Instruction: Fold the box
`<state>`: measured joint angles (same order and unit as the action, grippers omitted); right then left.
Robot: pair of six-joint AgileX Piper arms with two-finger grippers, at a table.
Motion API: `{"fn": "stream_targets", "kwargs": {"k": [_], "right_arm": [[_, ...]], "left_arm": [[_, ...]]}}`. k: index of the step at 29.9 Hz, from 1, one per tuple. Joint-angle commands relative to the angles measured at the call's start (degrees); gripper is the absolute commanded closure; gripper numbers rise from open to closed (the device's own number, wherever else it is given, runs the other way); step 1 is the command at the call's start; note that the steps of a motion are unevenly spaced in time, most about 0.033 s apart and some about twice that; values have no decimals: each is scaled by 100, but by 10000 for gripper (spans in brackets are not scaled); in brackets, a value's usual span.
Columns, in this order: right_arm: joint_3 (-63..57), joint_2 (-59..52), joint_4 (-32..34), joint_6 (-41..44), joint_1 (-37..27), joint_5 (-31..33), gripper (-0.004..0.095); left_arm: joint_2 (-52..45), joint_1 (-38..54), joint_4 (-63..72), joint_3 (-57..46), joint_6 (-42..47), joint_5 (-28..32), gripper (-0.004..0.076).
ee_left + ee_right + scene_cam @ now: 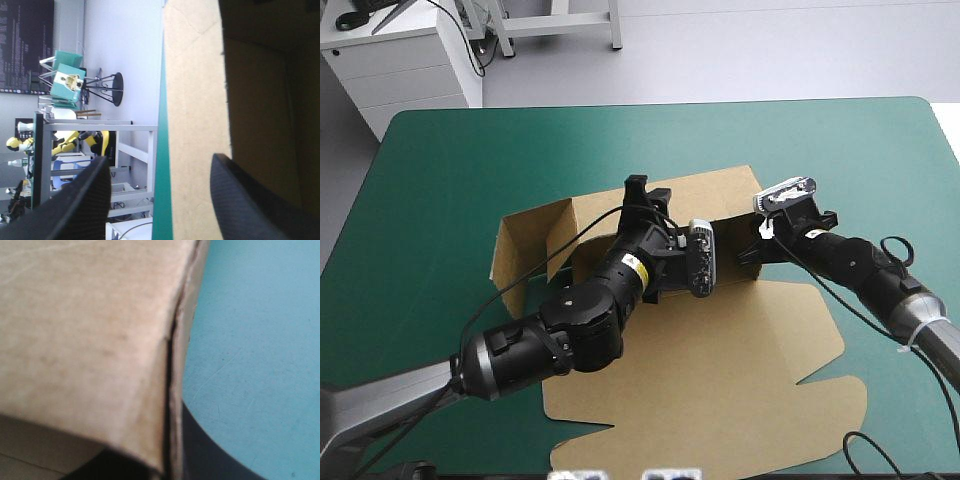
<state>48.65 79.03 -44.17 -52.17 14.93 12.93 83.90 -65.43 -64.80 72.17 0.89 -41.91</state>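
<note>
Inspection finds one brown box (720, 370) at about the middle of the table (460, 160), partly formed. Its far wall and left-end wall stand raised, and the large cut panel lies flat on the teal-green cover, reaching toward the near edge. Bare cover runs along the far, left and right edges, well apart from the board. On the near side the flat panel takes up most of the room. Two grippers are counted, both at the raised part. The left gripper (648, 195) reaches over the box's inside to the top edge of the far wall. Its black fingers (75, 205) stand wide apart, with brown board ahead of them and a strip of cover beside it. Whether they straddle the wall cannot be told. The right gripper (758, 248) is at the right end of the far wall, at the board's corner. In its wrist view a doubled board edge runs down between its fingers, which are drawn narrow upon it, one outside over bare cover and one on the inner side.
</note>
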Motion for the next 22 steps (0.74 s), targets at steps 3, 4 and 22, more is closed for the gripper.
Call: {"fn": "stream_targets", "kwargs": {"k": [3,4,22], "right_arm": [[135,-171,38,22,-17,-187,925],[135,-171,38,22,-17,-187,926],[135,-171,110,31,-17,-54,927]], "left_arm": [[-445,-32,-502,316,97,-22,668],[-459,-32,-492,391,108,-62,722],[-509,2296,4108,2300,-1962,-529,706]]}}
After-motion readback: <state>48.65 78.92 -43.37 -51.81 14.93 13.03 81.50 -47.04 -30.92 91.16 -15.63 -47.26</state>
